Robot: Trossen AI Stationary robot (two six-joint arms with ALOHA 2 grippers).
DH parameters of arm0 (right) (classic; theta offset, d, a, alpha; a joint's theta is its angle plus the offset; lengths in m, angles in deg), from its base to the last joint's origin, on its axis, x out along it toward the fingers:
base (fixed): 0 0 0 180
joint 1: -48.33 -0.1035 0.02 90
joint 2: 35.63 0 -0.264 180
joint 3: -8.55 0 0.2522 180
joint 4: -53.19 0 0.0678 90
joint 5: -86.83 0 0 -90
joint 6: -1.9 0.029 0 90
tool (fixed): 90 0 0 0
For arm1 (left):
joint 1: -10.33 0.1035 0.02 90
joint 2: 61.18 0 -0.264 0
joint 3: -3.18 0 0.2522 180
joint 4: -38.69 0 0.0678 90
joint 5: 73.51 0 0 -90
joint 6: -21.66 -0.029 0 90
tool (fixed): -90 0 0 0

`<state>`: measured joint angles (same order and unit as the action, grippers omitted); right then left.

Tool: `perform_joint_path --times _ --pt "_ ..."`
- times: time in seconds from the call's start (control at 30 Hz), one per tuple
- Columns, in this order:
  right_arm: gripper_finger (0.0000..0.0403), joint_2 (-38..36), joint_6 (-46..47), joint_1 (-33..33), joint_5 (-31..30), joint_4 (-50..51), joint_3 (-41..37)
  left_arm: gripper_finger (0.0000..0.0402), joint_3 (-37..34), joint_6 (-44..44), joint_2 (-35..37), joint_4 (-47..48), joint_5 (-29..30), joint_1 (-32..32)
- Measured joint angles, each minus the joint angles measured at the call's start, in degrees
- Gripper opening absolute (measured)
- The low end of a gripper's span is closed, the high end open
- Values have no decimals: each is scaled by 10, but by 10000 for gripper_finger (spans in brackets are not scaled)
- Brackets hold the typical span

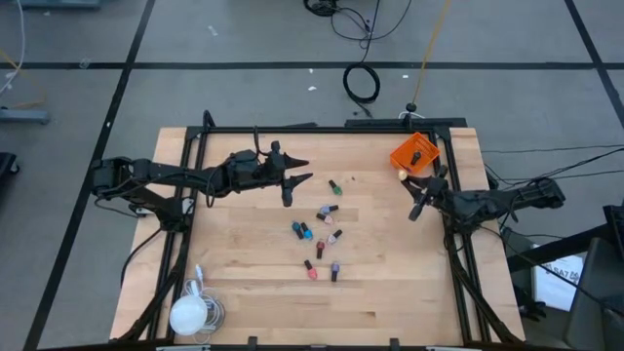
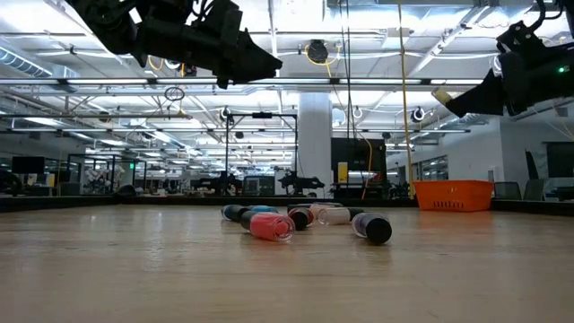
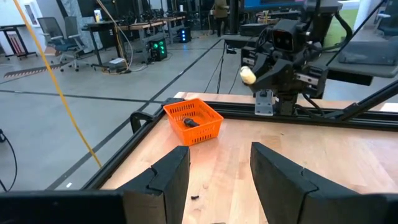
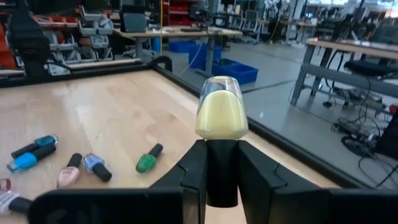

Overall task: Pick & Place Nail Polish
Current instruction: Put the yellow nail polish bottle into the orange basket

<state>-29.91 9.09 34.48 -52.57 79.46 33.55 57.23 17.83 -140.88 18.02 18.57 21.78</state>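
Several tiny nail polish bottles (image 1: 320, 234) with dark caps lie on their sides in the middle of the wooden table; they also show in the low view (image 2: 269, 224) and the right wrist view (image 4: 148, 159). My right gripper (image 1: 409, 183) is shut on a pale yellow bottle (image 4: 222, 116) in the air beside the orange bin (image 1: 413, 154). My left gripper (image 1: 304, 172) is open and empty above the table's middle, toward the far side, clear of the bottles. The bin (image 3: 193, 120) holds a dark item. My right gripper pinches the yellow bottle's dark cap (image 4: 222, 171) between its two fingers. The fingers lie along the bottle, about level, pointing toward the table's left and far side. The glass body (image 3: 248, 75) sticks out past the fingertips. The bottle is lifted clear of the table (image 2: 441, 96).
A white bulb-like object with a coiled cord (image 1: 190, 312) lies at the near left corner. A black frame (image 1: 322, 128) runs along the table's far edge and sides. Bare wood (image 1: 253, 292) lies near the front edge.
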Motion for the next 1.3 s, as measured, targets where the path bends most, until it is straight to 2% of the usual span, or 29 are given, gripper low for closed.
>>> perform_joint_path --times 0.2,0.43,0.63,0.7,0.83,1.1,1.23,1.3 --pt "48 -2 50 0 17 18 0 166 0 0 0 0 0 0" --pt "48 -2 132 0 161 -2 -3 166 0 0 0 0 0 0" --pt "48 1 179 -1 349 -206 -96 166 0 1 0 -1 0 0" --pt "48 3 176 0 393 -262 -99 166 0 3 0 -1 0 0" --pt "48 8 130 -1 449 -328 -101 166 0 10 0 -2 0 0" --pt "48 9 89 -1 632 -498 -103 166 0 11 0 -1 0 0" --pt "48 9 16 -1 743 -600 -104 166 0 11 0 -1 0 0" --pt "48 9 -14 -1 782 -617 -104 166 0 11 0 -1 0 0"
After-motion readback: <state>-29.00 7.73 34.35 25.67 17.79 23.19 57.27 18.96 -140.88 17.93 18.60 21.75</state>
